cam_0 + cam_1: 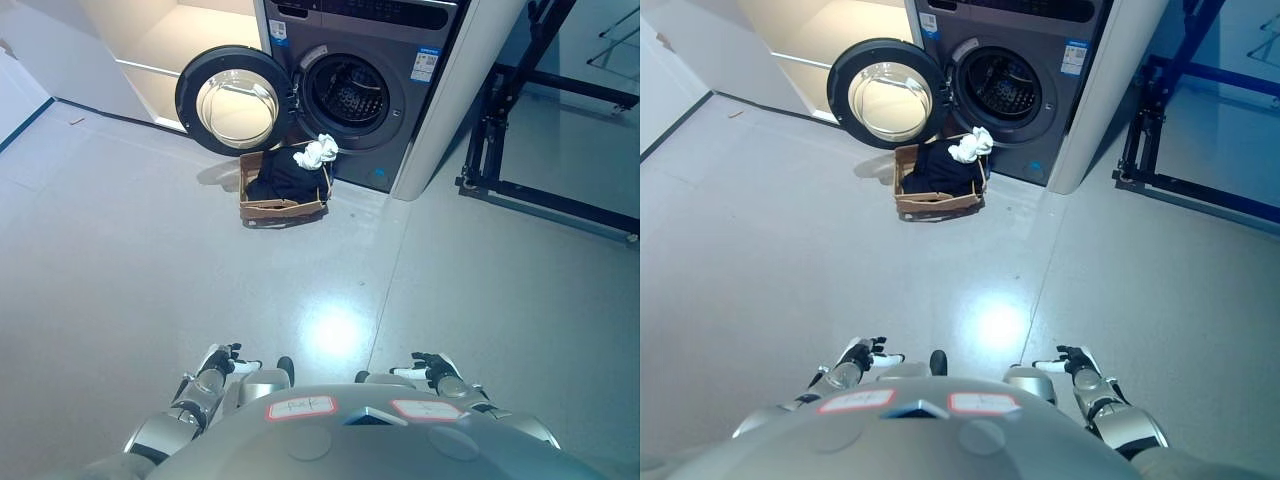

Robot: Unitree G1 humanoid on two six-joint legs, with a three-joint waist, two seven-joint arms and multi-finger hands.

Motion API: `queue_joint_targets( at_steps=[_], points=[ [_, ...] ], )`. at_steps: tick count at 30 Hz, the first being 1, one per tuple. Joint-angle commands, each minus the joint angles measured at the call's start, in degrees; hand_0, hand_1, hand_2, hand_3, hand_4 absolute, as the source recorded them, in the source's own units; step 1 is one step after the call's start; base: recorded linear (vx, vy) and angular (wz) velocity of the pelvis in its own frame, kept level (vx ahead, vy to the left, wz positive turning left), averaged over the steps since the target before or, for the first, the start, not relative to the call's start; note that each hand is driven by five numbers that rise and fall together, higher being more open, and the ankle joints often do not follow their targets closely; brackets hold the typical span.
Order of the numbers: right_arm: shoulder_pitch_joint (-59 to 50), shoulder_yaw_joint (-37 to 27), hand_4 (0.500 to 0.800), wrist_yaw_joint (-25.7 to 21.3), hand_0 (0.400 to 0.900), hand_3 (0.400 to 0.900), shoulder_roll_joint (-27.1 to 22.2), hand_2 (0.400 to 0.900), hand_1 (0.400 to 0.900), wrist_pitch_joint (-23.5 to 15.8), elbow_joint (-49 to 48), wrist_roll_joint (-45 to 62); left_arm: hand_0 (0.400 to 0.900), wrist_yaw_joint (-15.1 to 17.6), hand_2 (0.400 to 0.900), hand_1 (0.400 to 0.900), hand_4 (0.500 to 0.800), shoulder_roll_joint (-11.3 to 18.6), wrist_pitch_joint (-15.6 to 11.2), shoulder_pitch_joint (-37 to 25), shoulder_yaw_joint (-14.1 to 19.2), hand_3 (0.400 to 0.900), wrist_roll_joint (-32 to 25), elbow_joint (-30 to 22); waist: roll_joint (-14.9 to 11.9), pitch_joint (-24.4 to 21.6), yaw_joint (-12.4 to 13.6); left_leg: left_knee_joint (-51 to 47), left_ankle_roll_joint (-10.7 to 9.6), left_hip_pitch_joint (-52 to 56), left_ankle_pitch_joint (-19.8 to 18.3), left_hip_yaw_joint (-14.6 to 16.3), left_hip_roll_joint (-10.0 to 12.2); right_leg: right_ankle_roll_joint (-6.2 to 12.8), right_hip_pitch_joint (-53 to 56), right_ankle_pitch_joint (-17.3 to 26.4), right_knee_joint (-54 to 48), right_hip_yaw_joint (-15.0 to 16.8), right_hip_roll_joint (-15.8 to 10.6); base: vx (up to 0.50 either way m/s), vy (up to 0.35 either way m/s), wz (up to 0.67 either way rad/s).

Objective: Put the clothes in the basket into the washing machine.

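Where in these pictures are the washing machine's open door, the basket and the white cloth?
open door point(236, 102), left eye view, on its round glass.
basket point(282, 209), left eye view, on its front wall.
white cloth point(971, 147), right eye view, on the middle of the bundle.

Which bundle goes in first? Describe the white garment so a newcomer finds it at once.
Start at the grey washing machine with its round door swung open. On the floor just in front sits a brown basket. The white garment is the small crumpled bundle at the basket's back right corner, pale against the black clothes filling the rest.
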Motion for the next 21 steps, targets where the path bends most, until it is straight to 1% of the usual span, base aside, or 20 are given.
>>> queue_joint_targets(
  at_steps=[1,5,13,16,18,19,21],
  points=[
    [-3.0,0.1,0.8,0.3,0.9,0.9,-0.2,0.9,0.9,0.3,4.1,-1.3,0.9,-0.3,0.9,0.9,0.8,-0.7,-0.4,-4.6,-1.2,0.9,1.3,3.0,-1.5,0.2,1.2,0.2,0.5,0.4,-3.9,-0.7,-1.5,3.55,-2.4,4.6,0.1,0.7,-2.5,0.0,0.0,0.0],
    [-3.2,0.1,0.8,0.2,0.9,0.9,-0.5,0.9,0.9,0.4,4.2,-1.3,0.9,-0.2,0.9,0.9,0.8,-0.8,-0.7,-4.6,-1.4,0.9,0.9,2.0,-1.3,0.5,1.3,0.2,0.6,0.4,-3.9,-0.9,-1.5,3.58,-2.4,4.6,0.1,0.6,-2.6,0.0,0.003,0.01],
    [-3.7,-0.4,0.8,-0.2,0.9,0.9,-1.0,0.9,0.9,0.5,4.1,-1.3,0.9,0.1,0.9,0.9,0.8,-1.1,-0.7,-4.7,-1.7,0.9,0.7,2.2,-1.0,0.9,1.3,0.2,1.2,0.3,-4.2,-1.0,-2.0,3.83,-2.8,4.8,0.1,0.8,-3.1,0.0,0.02,-0.03],
    [-4.4,-0.8,0.8,-0.7,0.9,0.9,-1.5,0.9,0.9,0.6,4.0,-1.2,0.9,0.3,0.9,0.9,0.8,-1.0,-0.8,-4.9,-1.6,0.9,0.2,2.0,-0.6,1.4,1.4,0.2,2.1,0.0,-4.3,-1.0,-2.8,4.09,-3.8,5.1,1.0,1.7,-3.7,-0.01,0.086,-0.15],
    [-5.5,-1.1,0.8,-0.8,0.9,0.9,-2.0,0.9,0.9,0.9,4.2,-1.4,0.9,0.3,0.9,0.9,0.8,-0.7,-0.9,-5.5,-1.4,0.9,-0.5,1.4,-0.3,2.2,1.6,0.5,3.2,-0.7,-4.4,-1.2,-3.7,4.26,-6.4,4.4,5.2,2.7,-4.3,-0.03,0.121,-0.2],
    [-5.5,-1.1,0.8,-0.8,0.9,0.9,-2.0,0.9,0.9,0.9,4.3,-1.4,0.9,0.3,0.9,0.9,0.8,-0.7,-0.9,-5.5,-1.4,0.9,-0.5,1.4,-0.3,2.2,1.7,0.6,3.2,-0.8,-4.4,-1.2,-3.7,4.27,-6.6,4.3,5.4,2.7,-4.3,-0.02,0.083,-0.12],
    [-6.4,-1.2,0.8,-0.8,0.9,0.9,-2.4,0.9,0.9,0.9,4.5,-1.5,0.9,0.2,0.9,0.9,0.8,-0.1,-1.0,-6.0,-1.3,0.9,-0.7,1.0,0.0,3.2,1.8,1.9,4.4,-1.5,-5.0,-1.4,-4.5,4.54,-9.7,3.2,12.1,3.4,-4.5,-0.02,0.119,-0.11]
  ],
)
